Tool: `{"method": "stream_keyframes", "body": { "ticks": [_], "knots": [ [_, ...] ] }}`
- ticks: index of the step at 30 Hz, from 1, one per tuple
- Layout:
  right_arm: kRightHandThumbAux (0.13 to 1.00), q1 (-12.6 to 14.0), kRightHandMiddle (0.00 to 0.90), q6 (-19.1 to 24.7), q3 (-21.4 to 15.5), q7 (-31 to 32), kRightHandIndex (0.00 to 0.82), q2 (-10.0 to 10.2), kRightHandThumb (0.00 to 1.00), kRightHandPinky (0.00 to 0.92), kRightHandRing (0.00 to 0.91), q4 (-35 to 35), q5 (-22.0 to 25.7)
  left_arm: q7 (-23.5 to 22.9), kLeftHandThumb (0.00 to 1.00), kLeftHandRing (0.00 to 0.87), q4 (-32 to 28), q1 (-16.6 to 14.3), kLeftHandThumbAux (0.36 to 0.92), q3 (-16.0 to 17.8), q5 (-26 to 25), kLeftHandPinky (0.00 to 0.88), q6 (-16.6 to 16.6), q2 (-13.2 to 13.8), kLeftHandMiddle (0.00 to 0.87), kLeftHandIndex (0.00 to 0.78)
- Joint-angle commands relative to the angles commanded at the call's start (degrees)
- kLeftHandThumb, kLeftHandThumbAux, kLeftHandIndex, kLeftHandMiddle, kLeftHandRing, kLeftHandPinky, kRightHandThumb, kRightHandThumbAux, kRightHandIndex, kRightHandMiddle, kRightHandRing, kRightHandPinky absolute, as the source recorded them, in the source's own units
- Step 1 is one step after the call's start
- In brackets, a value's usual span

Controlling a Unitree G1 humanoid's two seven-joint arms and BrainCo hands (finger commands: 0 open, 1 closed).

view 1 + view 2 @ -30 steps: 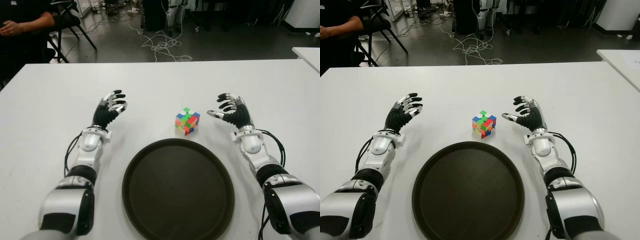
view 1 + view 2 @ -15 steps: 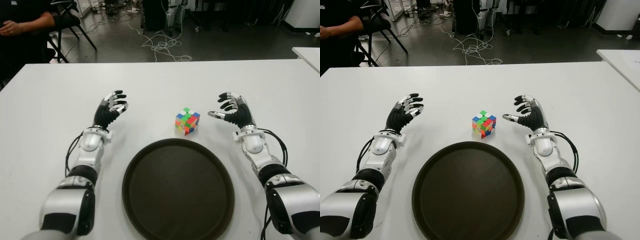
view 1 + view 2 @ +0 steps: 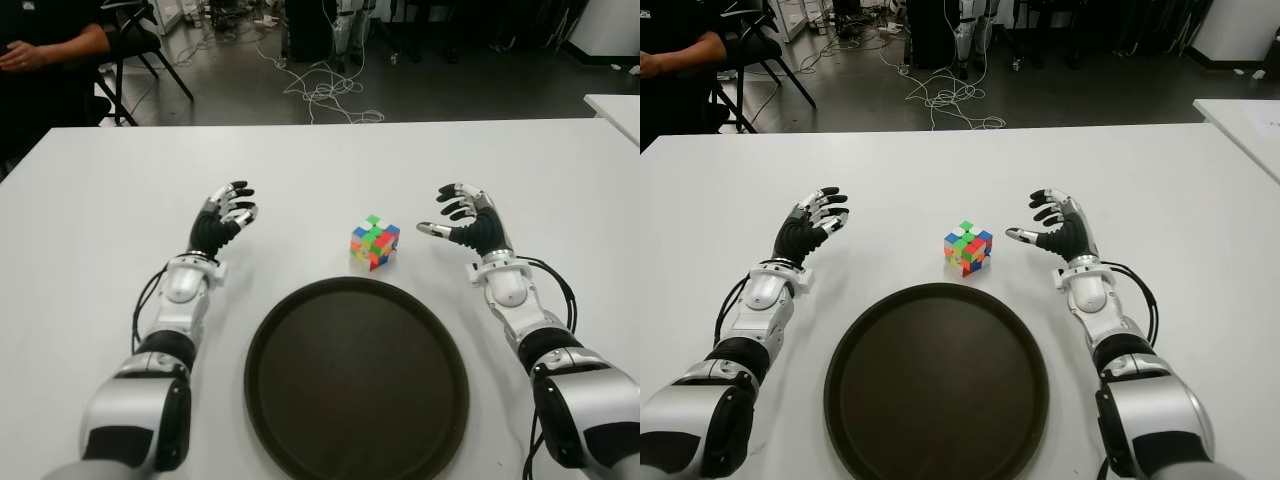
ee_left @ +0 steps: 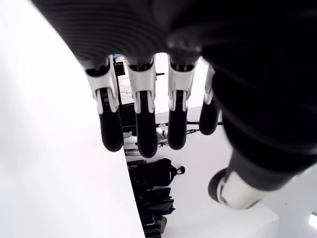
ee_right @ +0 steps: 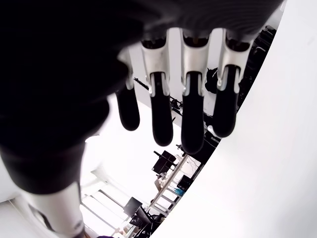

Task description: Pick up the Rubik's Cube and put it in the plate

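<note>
Right hand (image 3: 468, 226) has edged slightly farther from the cube; the left hand has edged slightly toward it.
A white bench (image 3: 330, 165) carries a round dark plate (image 3: 357, 377) near the robot, holding nothing. The Rubik's Cube (image 3: 375, 242) stands on the bench just beyond the plate's far rim, between the two hands. The right hand is near it, fingers spread and gripping nothing; the left hand (image 3: 222, 217), well apart, is likewise loose and unladen.
</note>
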Motion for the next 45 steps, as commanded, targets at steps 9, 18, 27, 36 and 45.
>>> {"method": "stream_keyframes", "body": {
  "ticks": [9,18,27,36,45],
  "knots": [
    [0.762,0.1,0.376,-0.3,-0.2,-0.3,0.34,0.2,0.01,0.409,0.409,-0.1,0.2,0.1,0.159,0.252,-0.2,0.3,0.737,-0.1,0.2,0.275,-0.5,0.2,0.244,0.207],
    [0.809,-1.8,0.343,-3.8,-0.1,-3.9,0.309,-1.2,0.026,0.384,0.37,-2.2,-0.8,0.3,0.145,0.249,-0.3,0.7,0.742,-0.1,0.4,0.274,-0.5,0.7,0.242,0.199],
    [0.795,-3.6,0.252,-8.3,5.1,-14.6,0.226,-4.2,0.002,0.337,0.28,-6.6,-9.8,0.0,0.145,0.253,-0.5,0.9,0.73,0.2,-0.1,0.272,-0.7,0.8,0.242,0.202],
    [0.756,-5.3,0.037,-2.7,13.4,-20.1,0.028,-6.4,0.0,0.042,0.044,-12.6,-21.7,0.4,0.166,0.248,-0.6,0.9,0.742,0.1,0.1,0.268,-0.3,0.9,0.245,0.209],
    [0.757,-5.5,0.001,-1.2,17.2,-20.4,0.0,-6.6,0.0,0.001,0.001,-13.9,-24.6,1.0,0.16,0.253,-0.8,0.9,0.726,-0.1,0.5,0.277,0.0,1.0,0.247,0.206]
  ]
}}
